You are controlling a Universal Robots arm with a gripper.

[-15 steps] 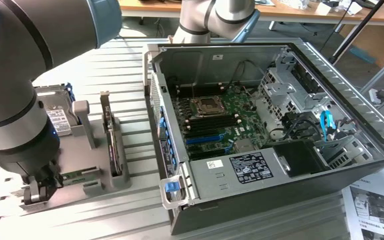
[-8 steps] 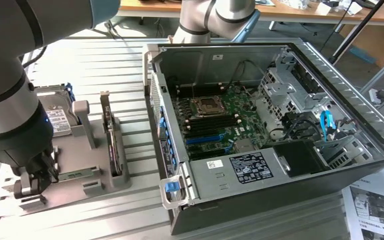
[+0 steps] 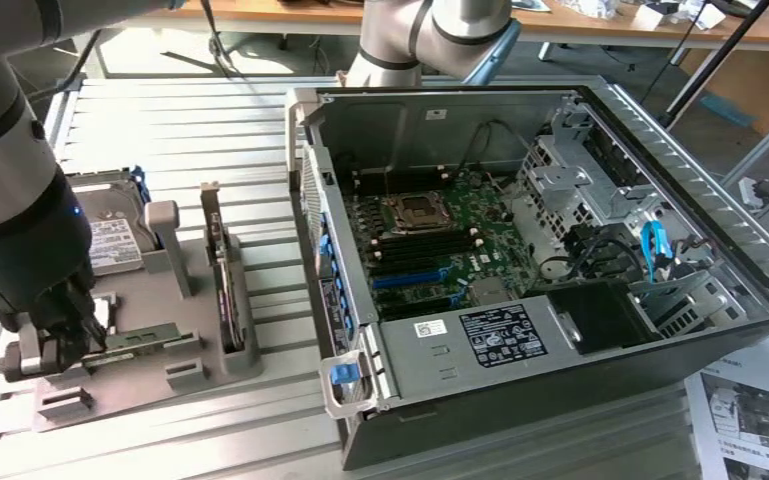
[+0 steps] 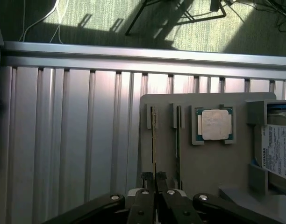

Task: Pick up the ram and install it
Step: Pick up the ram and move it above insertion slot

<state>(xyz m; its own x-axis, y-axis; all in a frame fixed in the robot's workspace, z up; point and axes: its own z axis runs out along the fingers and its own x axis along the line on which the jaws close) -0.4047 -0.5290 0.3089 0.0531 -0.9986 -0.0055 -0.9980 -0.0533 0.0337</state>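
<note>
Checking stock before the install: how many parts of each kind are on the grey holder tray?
Thin green ram sticks: 1
Square silver processor chip: 1
Silver labelled hard drive: 1
Dark expansion card standing on edge: 1
Total: 4

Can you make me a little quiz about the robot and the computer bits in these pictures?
1. True or false: the computer case is open, so you can see the motherboard.
2. Pick one: the gripper is shut on A) the ram, B) the square silver chip, C) the hard drive.
3. Fill in: counting the ram, ___ thin sticks stand on edge in the gray holder.

Key: 1 true. 2 A. 3 one.
</note>
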